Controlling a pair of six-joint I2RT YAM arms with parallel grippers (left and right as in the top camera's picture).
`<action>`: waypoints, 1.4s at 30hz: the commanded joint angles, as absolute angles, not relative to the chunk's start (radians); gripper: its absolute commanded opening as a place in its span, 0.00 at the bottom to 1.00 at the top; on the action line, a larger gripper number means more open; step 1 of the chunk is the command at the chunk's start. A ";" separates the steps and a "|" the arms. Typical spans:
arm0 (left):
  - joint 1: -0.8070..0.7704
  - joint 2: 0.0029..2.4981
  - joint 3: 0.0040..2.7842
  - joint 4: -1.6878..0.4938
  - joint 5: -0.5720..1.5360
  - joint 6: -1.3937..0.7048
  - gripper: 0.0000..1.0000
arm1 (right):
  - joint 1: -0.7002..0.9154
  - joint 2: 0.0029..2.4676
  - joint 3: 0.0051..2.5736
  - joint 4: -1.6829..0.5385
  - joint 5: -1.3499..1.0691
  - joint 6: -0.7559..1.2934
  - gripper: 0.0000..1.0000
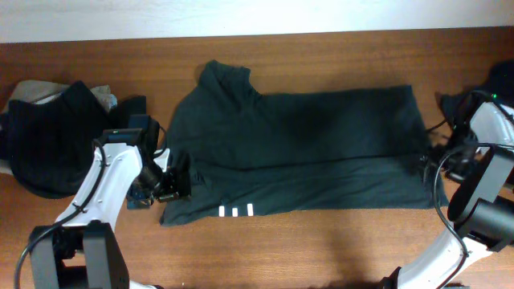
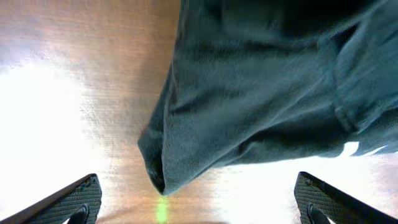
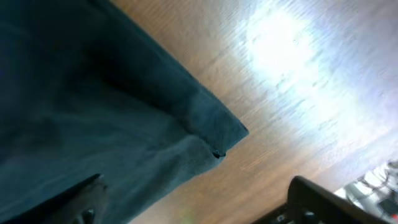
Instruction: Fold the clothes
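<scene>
A dark-green T-shirt (image 1: 305, 152) lies folded lengthwise across the middle of the table, with three small white hem marks (image 1: 235, 211) at its front left. My left gripper (image 1: 178, 178) is open at the shirt's left edge; in the left wrist view its jaws (image 2: 196, 202) spread wide just short of a folded corner of the shirt (image 2: 163, 177). My right gripper (image 1: 428, 167) is open at the shirt's right edge; in the right wrist view its jaws (image 3: 199, 205) straddle the shirt's corner (image 3: 211, 140). Neither holds fabric.
A pile of dark clothes (image 1: 48, 132) over a beige item lies at the far left. More dark fabric (image 1: 498, 80) sits at the far right edge. The wooden table (image 1: 321, 249) shows bare in front of the shirt.
</scene>
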State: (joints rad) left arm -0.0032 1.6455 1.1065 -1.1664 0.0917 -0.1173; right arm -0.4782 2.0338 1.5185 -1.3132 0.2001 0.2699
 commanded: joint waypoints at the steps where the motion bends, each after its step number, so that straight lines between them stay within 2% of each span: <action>1: -0.003 1.622 1.245 -1.108 0.097 -0.110 0.99 | -0.478 1.989 1.650 -1.336 0.111 0.208 0.99; 6: -0.004 1.638 1.365 -0.739 0.270 -0.052 0.99 | -0.477 1.989 1.817 -1.384 -0.001 0.160 0.99; 8: -0.007 1.692 1.409 -0.655 0.282 -0.052 0.99 | -0.472 1.989 1.842 -1.395 -0.004 0.153 0.98; 14: -0.053 2.043 1.704 -0.621 0.300 0.055 0.99 | -0.424 1.989 1.844 -1.394 -0.034 0.107 0.99; 19: -0.088 2.347 1.932 -0.556 0.304 0.054 0.99 | -0.391 1.989 1.844 -1.395 -0.034 0.104 0.99; 23: -0.097 2.441 1.936 -0.437 0.303 0.054 0.92 | -0.379 1.989 1.844 -1.395 -0.035 0.104 0.99; 26: -0.099 2.478 1.936 -0.377 0.304 0.054 0.90 | -0.379 1.989 1.844 -1.396 -0.042 0.104 0.99; 28: -0.099 2.486 1.936 -0.372 0.321 0.046 0.59 | -0.379 1.989 1.844 -1.395 -0.045 0.104 1.00; 29: -0.099 2.486 1.936 -0.374 0.331 0.046 0.28 | -0.379 1.989 1.844 -1.391 -0.045 0.104 0.98; 30: -0.098 2.485 1.937 -0.376 0.331 0.045 0.07 | -0.379 1.989 1.844 -1.383 -0.046 0.104 0.92; 31: -0.098 2.481 1.938 -0.381 0.339 0.034 0.01 | -0.379 1.989 1.844 -1.369 -0.050 0.104 0.74; 32: -0.096 2.479 1.942 -0.390 0.358 0.008 0.01 | -0.379 1.989 1.844 -1.354 -0.062 0.104 0.50; 33: -0.093 2.479 1.946 -0.402 0.374 -0.012 0.01 | -0.379 1.989 1.844 -1.328 -0.082 0.104 0.31; 34: -0.091 2.477 1.950 -0.419 0.397 -0.042 0.00 | -0.379 1.989 1.844 -1.308 -0.094 0.104 0.18; 36: -0.080 2.471 1.957 -0.463 0.466 -0.108 0.00 | -0.379 1.990 1.844 -1.235 -0.102 0.104 0.17; 38: -0.070 2.466 1.958 -0.476 0.610 -0.124 0.00 | -0.379 1.991 1.844 -1.161 -0.102 0.089 0.38; 39: -0.064 2.463 1.958 -0.478 0.695 -0.124 0.00 | -0.379 1.995 1.844 -1.106 -0.101 0.077 0.38; 42: -0.062 2.454 1.958 -0.514 0.748 -0.124 0.00 | -0.378 2.024 1.844 -0.957 -0.104 0.074 0.39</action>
State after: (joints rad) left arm -0.0692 2.4668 1.9339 -0.4843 0.5934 -0.0986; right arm -0.3878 2.0129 1.8271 -1.0523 -0.0910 0.0891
